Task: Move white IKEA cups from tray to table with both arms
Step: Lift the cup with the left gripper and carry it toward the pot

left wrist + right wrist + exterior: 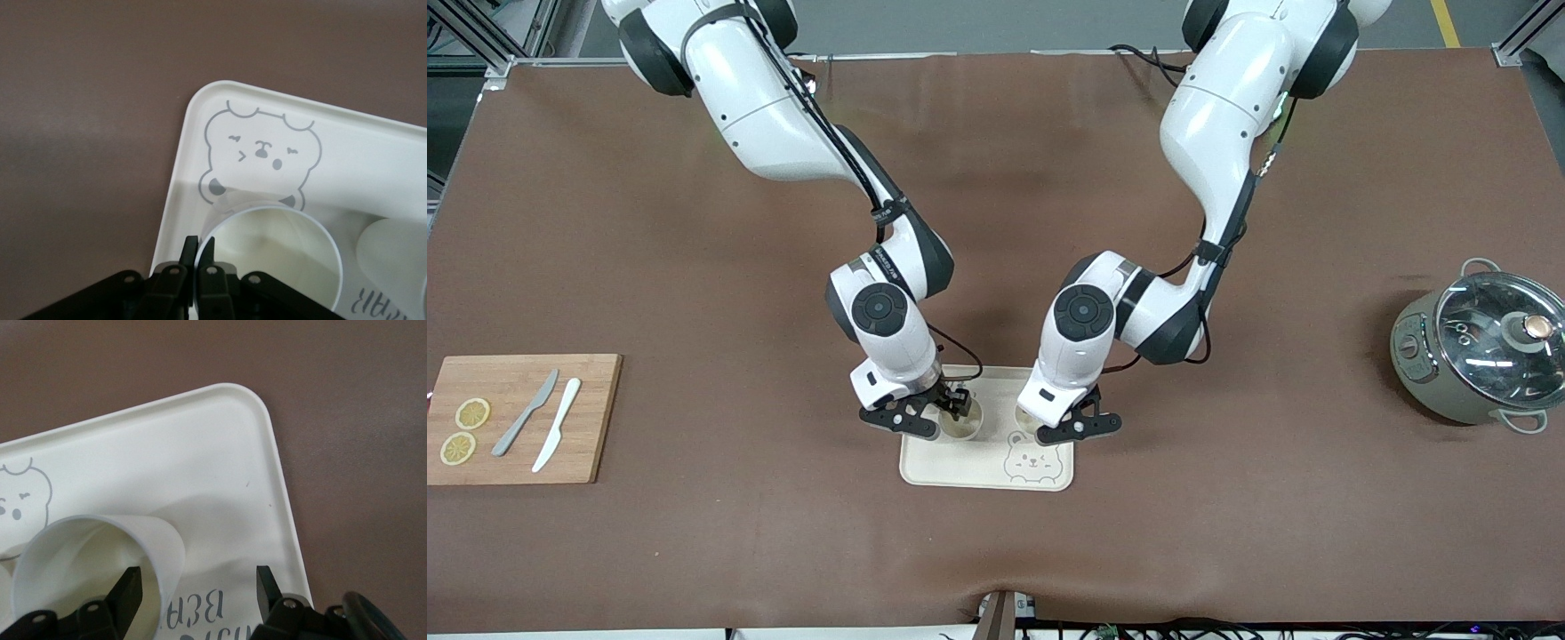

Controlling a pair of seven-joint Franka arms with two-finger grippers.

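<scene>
- Over the tray [960, 467], the left gripper [198, 257] has its fingers pinched on the rim wall of one white cup [280, 257], one finger inside and one outside; this cup stands upright just beside the bear face [261, 157].
- Right gripper [197, 583] stands with fingers spread, one finger [127, 590] inside the mouth of the second white cup [100, 567] and the other finger outside it, apart from the wall; nothing is gripped yet.
- Both cups are on the tray, side by side in its half farther from the front camera; in the front view the second cup [963, 425] sits toward the right arm's end, the first mostly hidden under the left gripper [1080, 428].
- To do this step well, I judge the right gripper should close gently until the wall is pinched, since a thin rim may deform or tip.
- Lift both straight up before swinging outward, so neither cup catches the tray's raised edge.
- Desk [1227, 498] around the tray offers bare brown mat; the cutting board [516, 418] and the pot [1480, 356] lie well apart.
</scene>
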